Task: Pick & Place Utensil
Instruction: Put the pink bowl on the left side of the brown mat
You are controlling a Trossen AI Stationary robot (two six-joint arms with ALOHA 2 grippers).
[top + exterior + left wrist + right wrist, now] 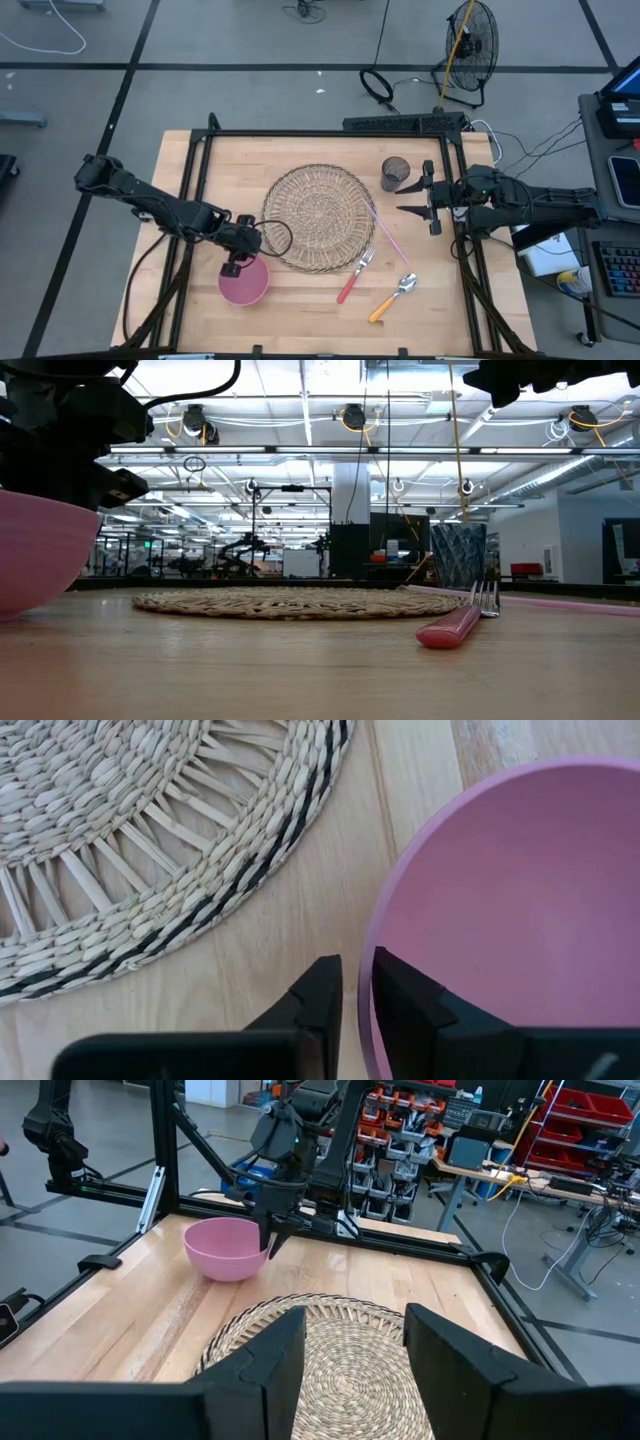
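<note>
Fork (354, 276) with a red handle lies on the wooden surface (300, 310), tines touching the edge of the woven mat (319, 216), and a spoon (392, 297) with an orange handle lies just beside it. A pink straw (388, 232) rests at the mat's rim. The left arm stretches in low across the surface, its left gripper (355, 1005) pointing down at the pink bowl (244, 282), the fingers (318, 1005) narrowly parted and straddling the bowl's rim, one inside and one outside. The right arm reaches in level from the right side, its right gripper (355, 1345) hanging above the surface near a dark cup (395, 173), fingers spread apart and holding nothing, aimed across the mat toward the bowl.
</note>
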